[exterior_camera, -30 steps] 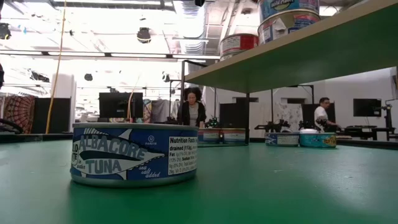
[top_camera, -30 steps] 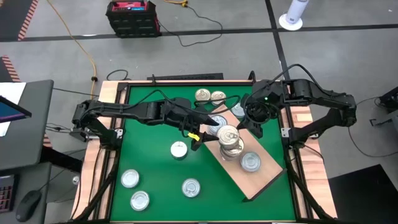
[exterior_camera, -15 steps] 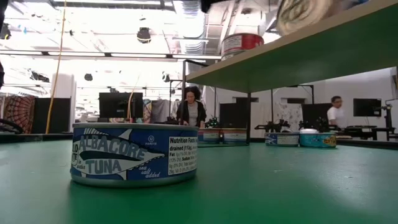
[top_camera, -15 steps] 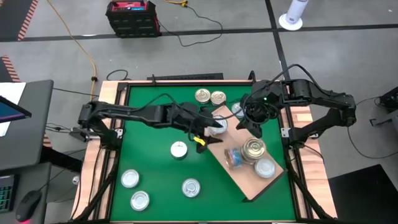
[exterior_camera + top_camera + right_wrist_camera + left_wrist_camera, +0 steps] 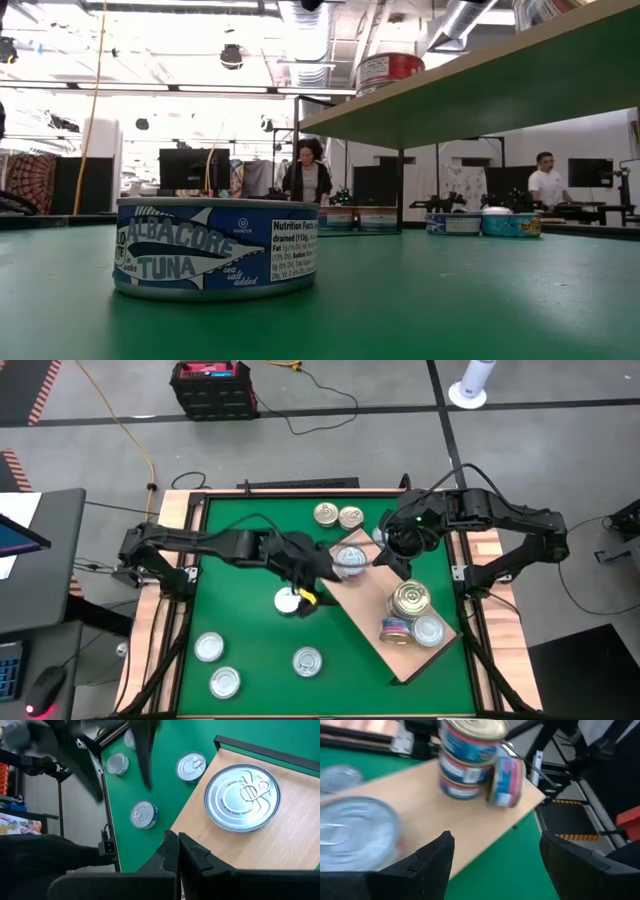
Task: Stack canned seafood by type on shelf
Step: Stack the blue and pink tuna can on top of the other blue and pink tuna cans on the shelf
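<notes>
Green mat covers your bench [image 5: 240,560], and the light-wood shelf [image 5: 372,650] lies on it slantwise, toward the right side. Your left gripper [image 5: 312,586] reaches in from the left and hangs just off the shelf's left edge with its jaws spread wide and nothing between them; in its wrist view the two dark fingers [image 5: 427,862] frame the shelf's edge and the green mat beyond it. Your right gripper [image 5: 388,556] sits over the shelf's far end with its jaws shut and empty, its fingers [image 5: 175,855] pressed together. One silver can [image 5: 349,560] rests flat on the far end of the shelf, between the two grippers. Near the shelf's other end you have a short stack [image 5: 409,600] topped by a gold lid, with a tipped can [image 5: 396,630] lying on its edge against it and a flat silver one [image 5: 429,631] just beside. Two gold-lidded cans [image 5: 338,515] sit together on the mat at the far side. A loose can [image 5: 288,600] lies on the mat just beside your left gripper, and three more [image 5: 225,665] are spread near the front left. Low down, a blue tuna can [image 5: 215,248] fills the foreground.
</notes>
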Robot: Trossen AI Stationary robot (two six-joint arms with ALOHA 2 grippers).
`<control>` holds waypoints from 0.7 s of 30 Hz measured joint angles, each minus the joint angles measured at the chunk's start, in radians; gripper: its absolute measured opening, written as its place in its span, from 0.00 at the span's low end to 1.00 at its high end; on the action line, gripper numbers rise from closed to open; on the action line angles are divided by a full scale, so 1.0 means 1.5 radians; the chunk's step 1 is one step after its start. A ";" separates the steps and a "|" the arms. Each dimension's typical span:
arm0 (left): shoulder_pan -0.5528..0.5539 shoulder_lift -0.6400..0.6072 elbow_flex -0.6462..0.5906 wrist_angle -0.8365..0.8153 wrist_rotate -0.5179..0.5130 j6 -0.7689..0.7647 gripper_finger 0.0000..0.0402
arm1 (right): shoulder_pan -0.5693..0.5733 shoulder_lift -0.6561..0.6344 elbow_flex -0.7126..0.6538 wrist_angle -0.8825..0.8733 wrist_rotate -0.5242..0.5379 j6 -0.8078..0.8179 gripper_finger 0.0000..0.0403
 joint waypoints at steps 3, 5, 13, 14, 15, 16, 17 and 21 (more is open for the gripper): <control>-0.027 0.016 -0.010 0.036 -0.021 -0.028 0.70 | 0.004 0.000 0.000 0.033 0.003 0.002 0.07; -0.043 0.032 -0.013 0.050 -0.052 -0.066 0.70 | 0.007 -0.001 0.000 0.040 0.009 0.004 0.08; -0.087 0.089 -0.015 0.133 -0.123 -0.069 0.72 | -0.025 -0.029 0.000 0.009 0.036 0.032 0.20; -0.087 0.099 -0.015 0.143 -0.126 -0.072 0.72 | -0.030 -0.036 0.000 0.007 0.036 0.040 0.22; -0.087 0.104 -0.015 0.156 -0.126 -0.075 0.73 | -0.033 -0.044 0.001 0.002 0.036 0.049 0.24; -0.086 0.106 -0.016 0.158 -0.127 -0.080 0.73 | -0.035 -0.049 0.001 -0.012 0.036 0.057 0.26; -0.085 0.116 -0.016 0.172 -0.129 -0.089 0.74 | -0.037 -0.054 0.001 -0.029 0.036 0.066 0.29; -0.094 0.144 -0.014 0.259 -0.131 -0.105 0.74 | -0.036 -0.081 0.001 -0.090 0.036 0.074 0.40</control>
